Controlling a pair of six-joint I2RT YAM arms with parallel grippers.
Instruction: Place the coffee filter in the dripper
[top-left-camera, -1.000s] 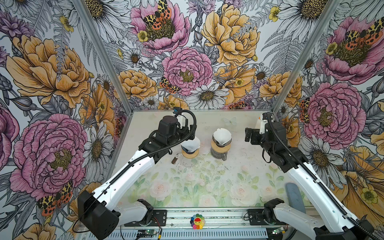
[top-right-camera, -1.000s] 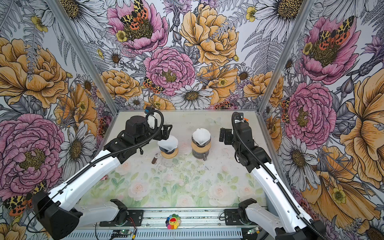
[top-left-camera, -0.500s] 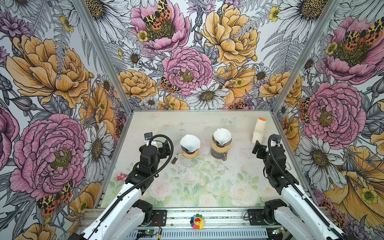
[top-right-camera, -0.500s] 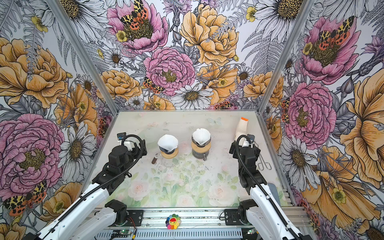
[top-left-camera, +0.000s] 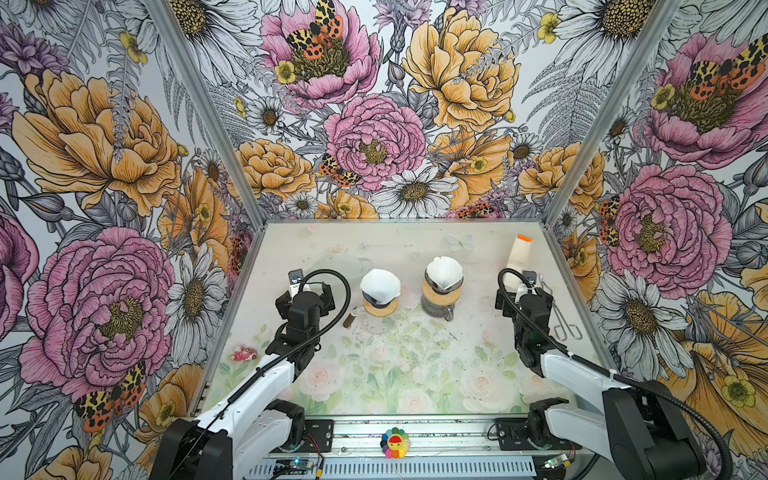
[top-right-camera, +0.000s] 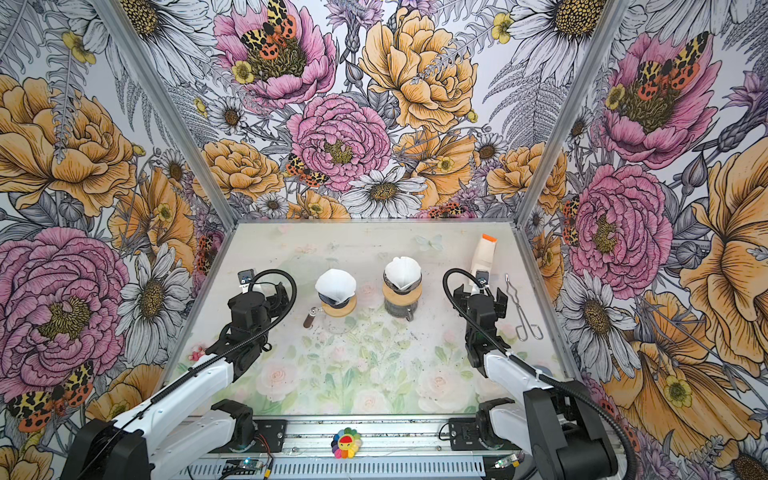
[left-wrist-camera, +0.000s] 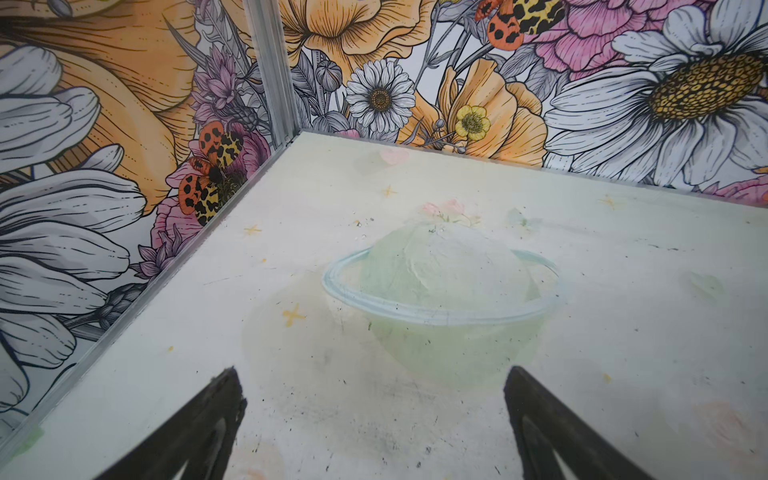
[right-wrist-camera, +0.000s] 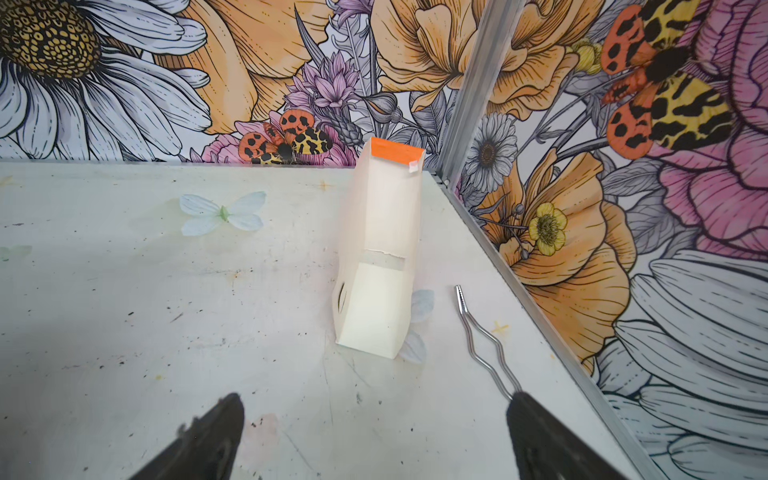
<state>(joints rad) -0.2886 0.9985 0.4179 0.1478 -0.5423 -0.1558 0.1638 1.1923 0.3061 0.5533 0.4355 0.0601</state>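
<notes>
The left pincer (left-wrist-camera: 372, 374) hung low over bare bench (top-left-camera: 374, 374), its jaws wide apart and empty. In both top views it sat at about 9 o'clock from the left-hand coffee filter (top-left-camera: 380, 284), near it but clear of it.

That filter stood as a white paper cone in the left-hand dripper (top-left-camera: 371, 296), its rim well above the dripper's edge. At 3 o'clock from it, just beside, the right-hand coffee filter (top-left-camera: 444, 270) stood the same way in the right-hand dripper (top-left-camera: 455, 286). With paper seated in both, the placing looked done.

The paper would be very light, thin and soft. It would crease or fold under a hard squeeze and could lift out of the cone at a nudge. If a filter needed reseating, the free upper rim would be the place to pinch, lightly and on one wall only. The glass under each dripper looked fragile and easy to tip.

The right pincer (right-wrist-camera: 374, 399) sat at roughly 3 o'clock from the right-hand filter, well apart from it, jaws spread and holding nothing. The filter box (right-wrist-camera: 380, 249) lay at its 12 o'clock and the tongs (right-wrist-camera: 482, 340) lay flat at its 3 o'clock.
</notes>
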